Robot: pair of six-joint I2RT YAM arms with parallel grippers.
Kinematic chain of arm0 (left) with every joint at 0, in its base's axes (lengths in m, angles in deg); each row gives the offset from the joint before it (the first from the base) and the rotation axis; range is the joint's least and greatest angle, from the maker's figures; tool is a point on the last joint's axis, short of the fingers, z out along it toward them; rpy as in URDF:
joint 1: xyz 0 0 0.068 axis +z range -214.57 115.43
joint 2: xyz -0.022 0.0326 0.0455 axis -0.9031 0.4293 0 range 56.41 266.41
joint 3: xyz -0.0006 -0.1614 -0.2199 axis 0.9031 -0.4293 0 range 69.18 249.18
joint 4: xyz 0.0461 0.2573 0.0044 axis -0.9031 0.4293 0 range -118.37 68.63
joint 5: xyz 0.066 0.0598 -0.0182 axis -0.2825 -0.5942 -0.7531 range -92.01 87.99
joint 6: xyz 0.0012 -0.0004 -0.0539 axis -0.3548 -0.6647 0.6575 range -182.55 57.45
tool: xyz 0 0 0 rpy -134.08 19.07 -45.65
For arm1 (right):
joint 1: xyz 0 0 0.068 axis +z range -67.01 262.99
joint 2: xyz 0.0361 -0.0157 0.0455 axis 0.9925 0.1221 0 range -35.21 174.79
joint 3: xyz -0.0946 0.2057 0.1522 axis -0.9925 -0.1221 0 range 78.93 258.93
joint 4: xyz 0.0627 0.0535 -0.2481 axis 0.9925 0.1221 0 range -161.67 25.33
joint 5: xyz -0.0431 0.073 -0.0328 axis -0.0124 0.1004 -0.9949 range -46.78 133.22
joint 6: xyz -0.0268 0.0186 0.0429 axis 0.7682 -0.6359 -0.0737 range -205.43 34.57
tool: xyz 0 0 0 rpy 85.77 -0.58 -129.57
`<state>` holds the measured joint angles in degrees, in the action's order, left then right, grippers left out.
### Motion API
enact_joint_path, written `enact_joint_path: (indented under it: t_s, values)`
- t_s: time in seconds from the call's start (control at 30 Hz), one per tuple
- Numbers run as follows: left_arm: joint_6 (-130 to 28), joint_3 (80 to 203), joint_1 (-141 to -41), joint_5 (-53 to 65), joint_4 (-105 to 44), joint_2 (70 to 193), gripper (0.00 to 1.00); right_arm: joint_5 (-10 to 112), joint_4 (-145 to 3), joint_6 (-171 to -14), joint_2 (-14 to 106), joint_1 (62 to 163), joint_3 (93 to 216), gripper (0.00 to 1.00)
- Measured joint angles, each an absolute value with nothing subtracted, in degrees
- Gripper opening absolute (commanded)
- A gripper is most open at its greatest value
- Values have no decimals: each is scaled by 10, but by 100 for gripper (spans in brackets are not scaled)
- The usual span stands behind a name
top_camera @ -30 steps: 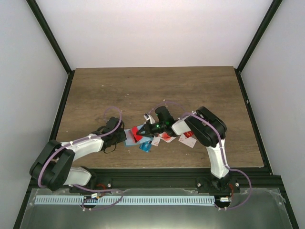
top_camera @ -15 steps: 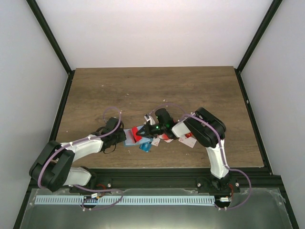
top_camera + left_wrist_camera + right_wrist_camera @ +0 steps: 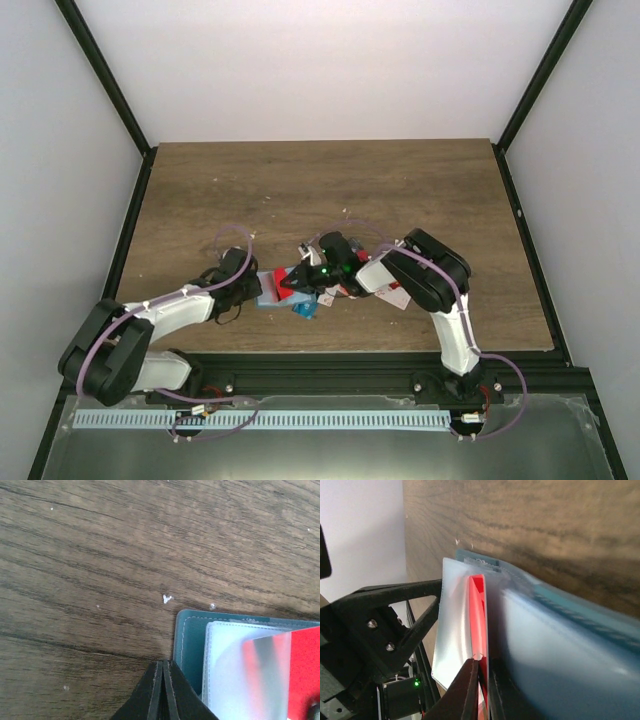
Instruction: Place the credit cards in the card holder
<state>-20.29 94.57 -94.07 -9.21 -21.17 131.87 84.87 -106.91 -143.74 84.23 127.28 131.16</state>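
So the setup is a dark wood-grain counter [image 3: 330, 190] boxed in by plain pale walls [image 3: 330, 70], with a black frame [image 3: 105, 75] running up the corners. Both arms meet near the front middle of it. From the top camera you get the layout. The teal card holder [image 3: 266, 293] lies flat on the counter between the two arms. A few loose cards [image 3: 397, 293] are scattered just to its right under the right arm, and a blue card [image 3: 305, 309] sits on the near side. You can't really read the claws from up there though. The left wrist cam fills that in. The left claw [image 3: 163, 667] is clenched with nothing between its fingers, and its tip sits right at the holder's stitched teal edge. Next to it is a frosted pocket [image 3: 225, 670] with red showing through. The right wrist cam shows what the others don't. It sees the red card [image 3: 478, 610] edge-on, slid partway into that pocket, with the right claw [image 3: 481, 666] pinched on its near end. It also catches the black body of the left claw off to the side.
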Motion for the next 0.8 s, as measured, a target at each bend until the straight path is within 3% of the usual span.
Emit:
enact_joint_path:
  t_s: [0.3, 0.5, 0.8]
  values:
    - [-203, 945, -942, -89, -165, 1291, 16, 796, -933, -1389, 804, 1312, 1340, 34]
    - [-199, 945, -947, -77, -133, 1272, 17, 756, -838, -1348, 773, 1316, 1364, 57]
    - [-192, 945, -949, -75, -86, 1250, 16, 705, -731, -1297, 745, 1317, 1397, 80]
